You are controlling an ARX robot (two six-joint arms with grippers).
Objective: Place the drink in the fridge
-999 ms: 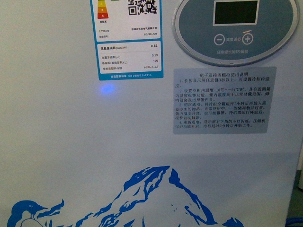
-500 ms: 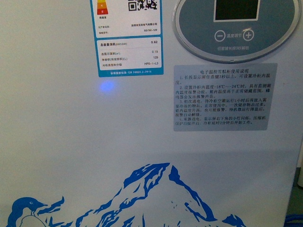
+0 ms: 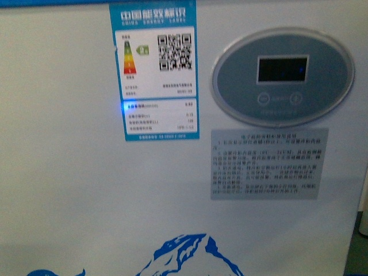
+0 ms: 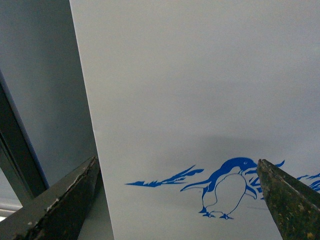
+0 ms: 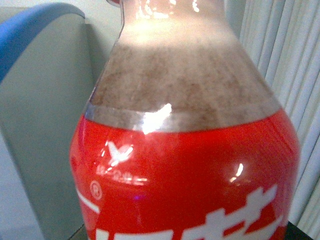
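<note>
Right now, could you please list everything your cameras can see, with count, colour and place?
fridge: one, white, blue rim, fills the front view.
energy label: one, blue-edged, fridge front, upper left.
display: one, grey oval, dark screen, upper right.
instruction sticker: one, grey, below the display.
mountain picture: one, blue, low on the front.
penguin picture: one, blue, fridge wall, left wrist view.
drink: one, red label, brownish liquid, fills right wrist view.
curtain: one, pale, behind the drink.
left gripper: one, dark, fingers wide apart, empty.
right gripper: one, dark slivers beside the drink; grip unclear.
</note>
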